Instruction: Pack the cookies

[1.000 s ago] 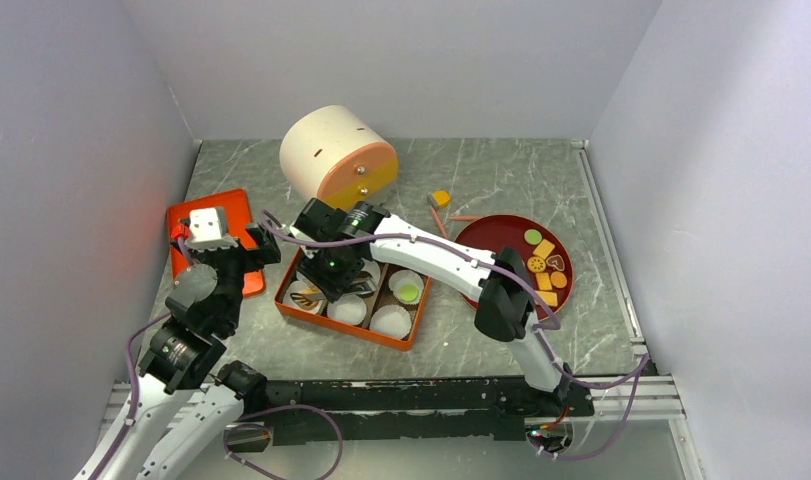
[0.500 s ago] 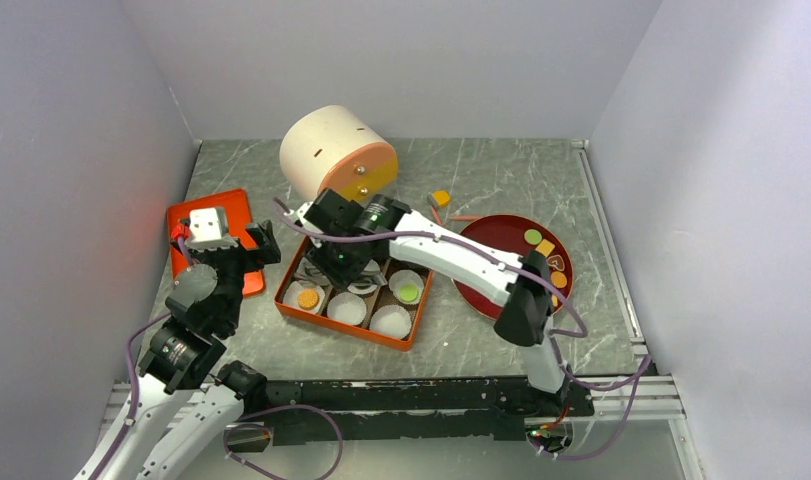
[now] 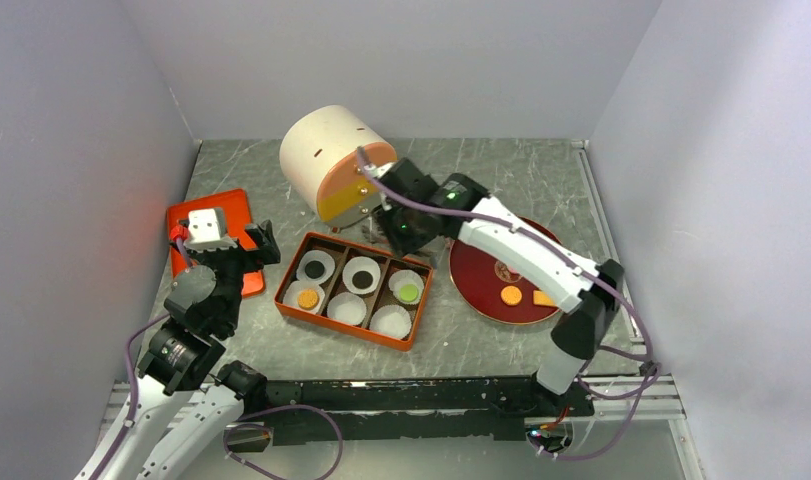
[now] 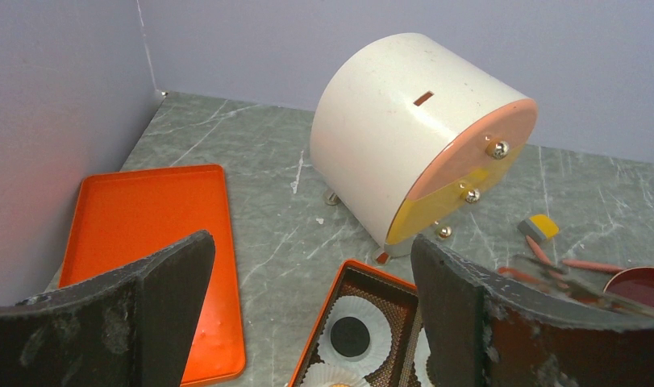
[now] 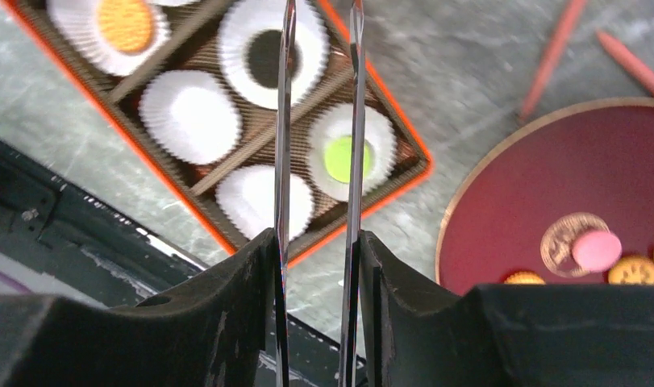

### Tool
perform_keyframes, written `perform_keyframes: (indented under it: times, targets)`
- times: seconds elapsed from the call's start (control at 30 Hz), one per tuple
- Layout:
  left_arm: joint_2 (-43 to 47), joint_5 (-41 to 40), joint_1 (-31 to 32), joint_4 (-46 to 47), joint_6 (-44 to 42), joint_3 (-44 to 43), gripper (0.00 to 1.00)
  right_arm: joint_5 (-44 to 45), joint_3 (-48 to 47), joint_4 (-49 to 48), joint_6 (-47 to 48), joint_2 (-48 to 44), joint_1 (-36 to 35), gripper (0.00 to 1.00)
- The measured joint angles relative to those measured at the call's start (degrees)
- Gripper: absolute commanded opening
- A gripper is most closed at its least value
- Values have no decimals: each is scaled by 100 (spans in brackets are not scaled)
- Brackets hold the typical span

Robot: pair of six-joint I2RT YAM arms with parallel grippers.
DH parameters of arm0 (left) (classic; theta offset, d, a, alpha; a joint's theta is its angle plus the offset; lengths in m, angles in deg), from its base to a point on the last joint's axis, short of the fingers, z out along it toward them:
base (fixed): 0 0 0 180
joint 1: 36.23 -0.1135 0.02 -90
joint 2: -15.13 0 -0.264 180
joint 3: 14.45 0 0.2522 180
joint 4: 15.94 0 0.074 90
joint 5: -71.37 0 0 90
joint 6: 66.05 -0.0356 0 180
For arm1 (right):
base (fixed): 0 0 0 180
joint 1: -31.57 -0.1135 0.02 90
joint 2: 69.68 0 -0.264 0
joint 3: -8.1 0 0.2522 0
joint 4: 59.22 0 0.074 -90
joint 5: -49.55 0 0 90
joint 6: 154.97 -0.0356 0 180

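Observation:
The orange box [image 3: 346, 329] holds six white paper cups. Cookies lie in four of them: black [image 3: 314, 269], black [image 3: 362, 276], green [image 3: 409, 292], orange [image 3: 308, 298]. More cookies lie on the dark red plate [image 3: 476, 280]: an orange one [image 3: 512, 295], a pink one [image 5: 596, 250]. My right gripper [image 3: 401, 225] [image 5: 317, 242] is shut on metal tongs [image 5: 285, 81], whose blades stand apart and empty above the box's right end. My left gripper [image 3: 246, 245] [image 4: 311, 250] is open and empty, left of the box, above the orange lid.
A white cylinder container [image 3: 331, 155] lies on its side behind the box. An orange lid [image 3: 236, 210] lies flat at the left wall. Red sticks [image 5: 549, 56] and a yellow block [image 4: 541, 227] lie behind the plate. Walls enclose three sides.
My right arm has pulled away from the box's left cups and swung back and to the right. An orange cookie now shows in the front left cup. The left arm has not moved.

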State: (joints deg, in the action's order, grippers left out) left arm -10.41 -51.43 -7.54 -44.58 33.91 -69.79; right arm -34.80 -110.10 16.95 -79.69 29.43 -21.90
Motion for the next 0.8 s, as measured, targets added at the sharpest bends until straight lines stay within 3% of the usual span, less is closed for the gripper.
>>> perform_keyframes:
  times: [0.43, 0.8]
  targets:
    - [0, 28, 0, 2, 0, 0, 96, 131, 1825, 278, -935, -1836, 1768, 44]
    - [0, 61, 0, 2, 0, 0, 96, 129, 2905, 612, -1075, -2413, 2949, 46]
